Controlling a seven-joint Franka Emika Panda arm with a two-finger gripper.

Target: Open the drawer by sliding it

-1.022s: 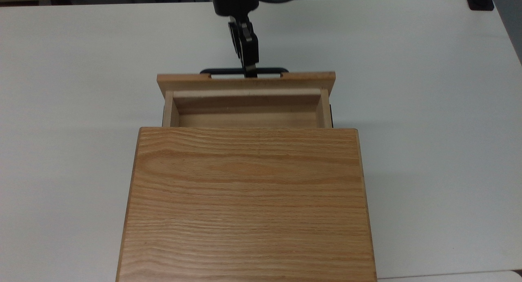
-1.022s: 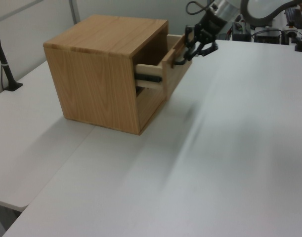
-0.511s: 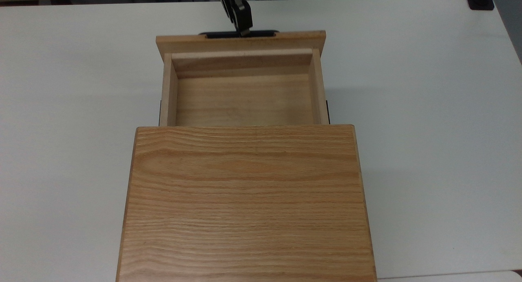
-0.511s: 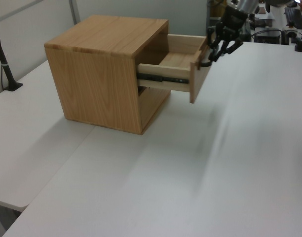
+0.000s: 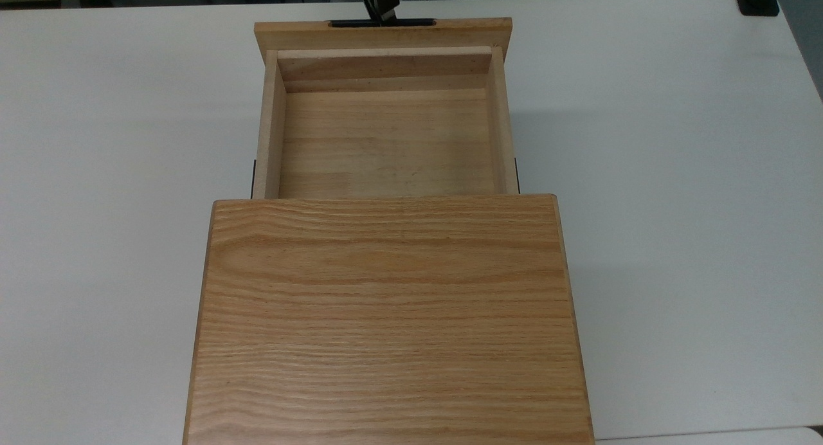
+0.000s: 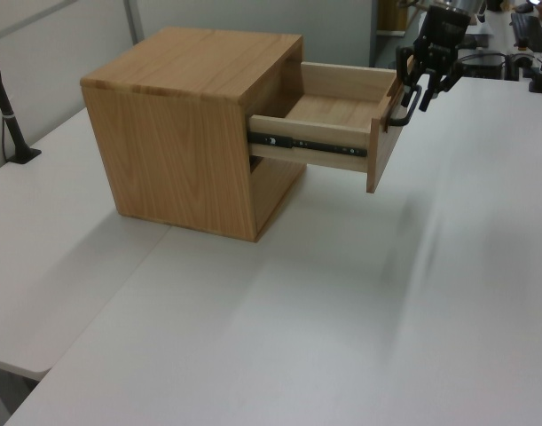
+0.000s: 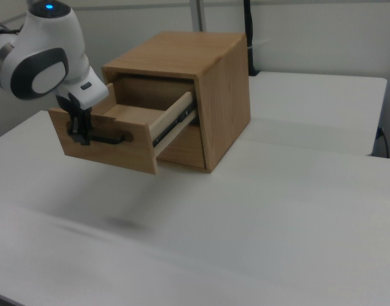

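Oak-grained cabinet, a plain box with a wide flat top, sits on the smooth white table. Out of its upper front juts the drawer, a pale rectangular tray pulled far out on black metal side rails. At the drawer's flat front panel, the gripper loosens its fingers around the thin black bar handle.
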